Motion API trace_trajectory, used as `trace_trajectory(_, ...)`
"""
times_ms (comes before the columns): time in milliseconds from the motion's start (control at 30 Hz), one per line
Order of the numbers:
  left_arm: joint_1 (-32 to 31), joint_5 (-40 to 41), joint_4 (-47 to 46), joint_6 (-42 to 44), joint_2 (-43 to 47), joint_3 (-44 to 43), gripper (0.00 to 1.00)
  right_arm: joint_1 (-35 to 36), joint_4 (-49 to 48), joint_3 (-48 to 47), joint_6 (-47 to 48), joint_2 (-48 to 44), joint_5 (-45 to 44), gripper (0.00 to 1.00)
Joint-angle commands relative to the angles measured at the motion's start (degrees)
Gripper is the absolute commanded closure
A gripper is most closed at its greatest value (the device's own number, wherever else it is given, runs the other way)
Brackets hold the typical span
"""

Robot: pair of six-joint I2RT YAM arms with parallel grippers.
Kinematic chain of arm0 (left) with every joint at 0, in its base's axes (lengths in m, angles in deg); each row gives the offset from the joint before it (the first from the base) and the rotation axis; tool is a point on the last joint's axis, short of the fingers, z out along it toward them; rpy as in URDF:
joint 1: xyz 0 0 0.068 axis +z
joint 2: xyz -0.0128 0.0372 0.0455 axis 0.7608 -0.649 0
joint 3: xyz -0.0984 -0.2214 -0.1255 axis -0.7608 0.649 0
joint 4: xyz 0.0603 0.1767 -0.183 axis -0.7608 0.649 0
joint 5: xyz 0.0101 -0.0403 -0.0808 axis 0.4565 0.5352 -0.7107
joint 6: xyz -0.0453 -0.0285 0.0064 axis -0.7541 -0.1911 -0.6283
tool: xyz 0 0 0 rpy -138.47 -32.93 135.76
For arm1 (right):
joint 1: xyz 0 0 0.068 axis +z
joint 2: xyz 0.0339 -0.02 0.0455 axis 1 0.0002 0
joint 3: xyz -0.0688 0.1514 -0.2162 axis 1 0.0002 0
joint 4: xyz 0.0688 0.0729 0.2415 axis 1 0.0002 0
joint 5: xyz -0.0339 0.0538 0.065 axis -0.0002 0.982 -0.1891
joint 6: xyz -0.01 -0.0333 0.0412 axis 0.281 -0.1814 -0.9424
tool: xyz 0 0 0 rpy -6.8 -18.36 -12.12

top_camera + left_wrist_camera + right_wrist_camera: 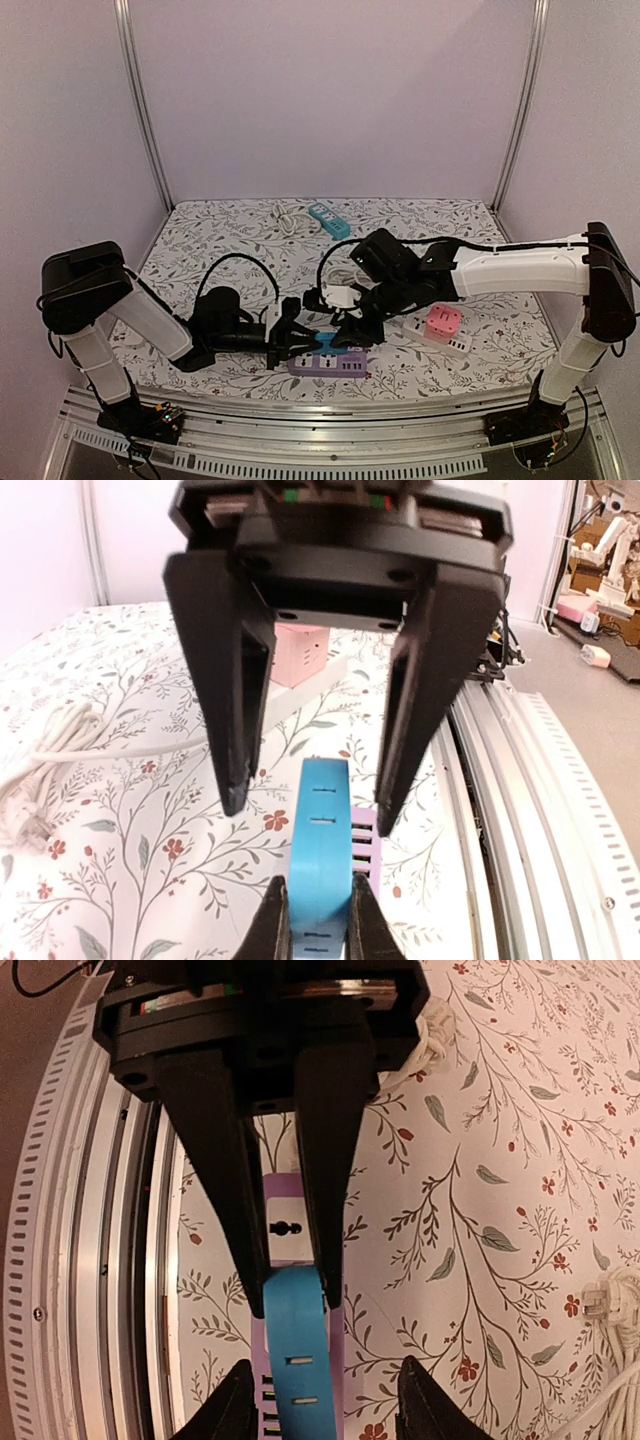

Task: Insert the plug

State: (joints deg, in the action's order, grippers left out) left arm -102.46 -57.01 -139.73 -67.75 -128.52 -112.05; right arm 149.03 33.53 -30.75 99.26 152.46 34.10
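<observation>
The plug is a blue piece (pixel 320 845) with paired slots on its face. It hangs just above a purple power strip (pixel 285 1222) lying by the table's front edge (pixel 328 364). My left gripper (pixel 318 920) is shut on the plug's near end, both fingertips pressed to its sides. My right gripper (pixel 330 1400) is open, its fingers apart on either side of the plug's other end without touching it. In the top view the two grippers meet nose to nose, the left gripper (pixel 298 340) and the right gripper (pixel 350 335), with the plug (pixel 325 343) between them.
A pink cube socket (pixel 443 320) sits on a white power strip (pixel 455 345) to the right. A second blue strip (pixel 330 220) and a coiled white cable (pixel 285 213) lie at the back. More white cable (pixel 40 770) is in the middle, behind the grippers, and a metal rail (pixel 530 810) runs along the front.
</observation>
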Motion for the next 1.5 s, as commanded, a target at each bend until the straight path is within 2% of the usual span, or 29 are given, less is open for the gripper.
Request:
trace_trajectory(0,-0.95,1.51,-0.13,0.38,-0.09,1.55,1.0,-1.69,-4.63,1.37,-2.6,-1.26,2.78,0.56)
trace_trajectory(267,-0.96,3.29,-2.42,-0.81,-0.39,2.42,1.0,-2.19,-4.51,1.38,-3.22,1.93,3.95,0.74)
trace_trajectory(433,-1.01,2.92,-4.79,-1.43,-0.58,2.41,1.0,-2.43,-4.19,1.42,-3.22,2.85,4.62,0.62)
trace_trajectory(600,-1.45,2.73,-5.78,-1.57,-0.52,2.27,1.0,-2.62,-4.05,3.66,-3.8,2.43,4.72,0.6)
trace_trajectory(800,-2.15,2.92,-5.54,-2.65,-0.54,2.14,1.0,-2.97,-6.94,5.49,-4.97,0.63,6.46,0.89)
trace_trajectory(967,-2.21,3.63,-4.74,-4.75,-1.08,1.96,1.0,-2.98,-7.39,5.02,-5.03,-0.41,7.51,1.0)
trace_trajectory(1200,-1.65,4.04,-5.02,0.66,-2.87,1.1,1.0,-2.97,-10.27,5.36,-5.42,-1.02,1.26,1.0)
trace_trajectory(1467,0.19,1.9,-3.0,5.9,-4.39,-0.03,1.0,-3.02,-10.14,4.42,-3.07,0.74,-0.33,1.0)
